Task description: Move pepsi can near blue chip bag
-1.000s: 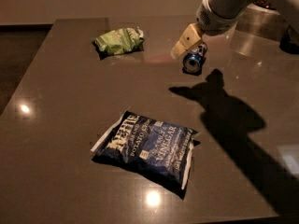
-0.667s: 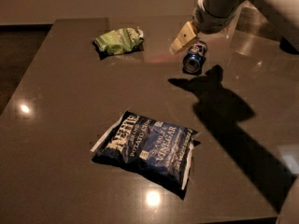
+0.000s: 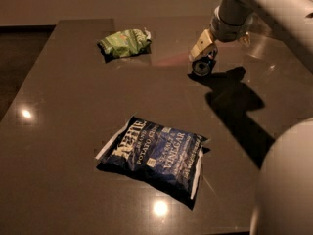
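Note:
The pepsi can [image 3: 202, 66] is at the far right of the table, tipped so that its round end faces the camera. My gripper [image 3: 204, 57] comes down from the upper right and is open at the can, with one cream finger [image 3: 203, 45] showing on the can's upper left side. The can is on the table top. The blue chip bag [image 3: 154, 156] lies flat in the near middle of the table, well apart from the can. Its white lettering faces up.
A small light green bag [image 3: 124, 42] lies at the far left of the table [image 3: 63, 131]. My arm [image 3: 264, 6] crosses the upper right corner and throws a dark shadow [image 3: 234, 102] on the table. A pale rounded part of the robot [image 3: 288, 190] fills the lower right.
My gripper has shifted a little right and toward the camera, but the can has stayed in place. Both bags have stayed still.

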Robot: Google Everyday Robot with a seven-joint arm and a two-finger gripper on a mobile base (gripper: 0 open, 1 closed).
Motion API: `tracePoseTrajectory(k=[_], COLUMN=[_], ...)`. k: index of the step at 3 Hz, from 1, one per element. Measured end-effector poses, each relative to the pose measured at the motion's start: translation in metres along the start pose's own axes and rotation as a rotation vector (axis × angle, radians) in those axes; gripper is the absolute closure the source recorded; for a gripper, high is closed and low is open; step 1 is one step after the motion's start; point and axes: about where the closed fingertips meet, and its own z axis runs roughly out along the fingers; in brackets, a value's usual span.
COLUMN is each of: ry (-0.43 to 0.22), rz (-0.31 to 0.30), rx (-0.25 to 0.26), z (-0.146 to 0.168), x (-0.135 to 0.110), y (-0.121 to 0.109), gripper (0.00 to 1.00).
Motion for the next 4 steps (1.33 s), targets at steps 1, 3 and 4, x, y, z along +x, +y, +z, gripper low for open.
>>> tracePoseTrajectory(k=[1, 3, 4], ry=[0.040, 0.078, 0.066], rz=[0.032, -0.002, -0.046], rx=[-0.006, -0.062, -0.085], z=[0.018, 0.034, 0.027], x=[0.006, 0.005, 0.002], y=[-0.006, 0.015, 0.026], gripper=[0.00, 0.38, 0.61])
